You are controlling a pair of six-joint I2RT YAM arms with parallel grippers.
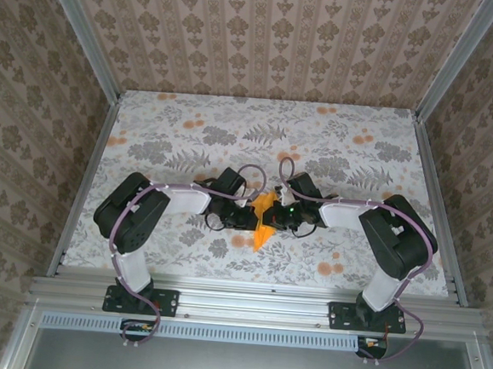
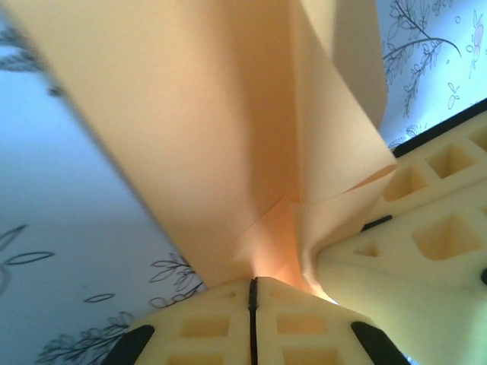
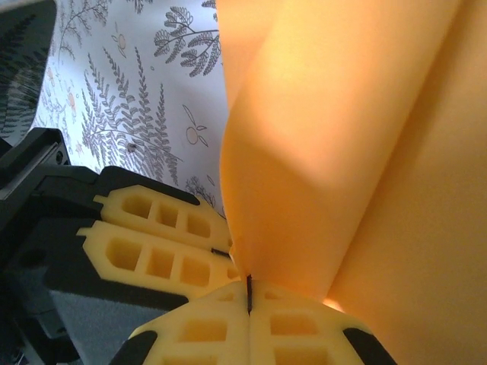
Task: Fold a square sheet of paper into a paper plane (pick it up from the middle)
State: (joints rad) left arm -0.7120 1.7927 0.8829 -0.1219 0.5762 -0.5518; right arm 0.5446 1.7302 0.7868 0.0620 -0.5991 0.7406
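Left hand (image 2: 253,293) pinched shut on thin, bright orange, part-folded paper sheet (image 2: 228,137). Right hand (image 3: 249,293) clamped on it too, just beside. Sheet fans ahead of both, over floral-print bench (image 1: 190,137). Risk: opposed pulls tear it; slack buckles the creases.

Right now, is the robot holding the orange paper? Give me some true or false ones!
1. The left gripper and the right gripper are both shut on the orange paper. True.
2. The grippers meet near the middle of the table. True.
3. The paper lies flat and unfolded. False: it is bent and creased between the grippers.
4. The right gripper is wide open. False: it is shut on the paper.
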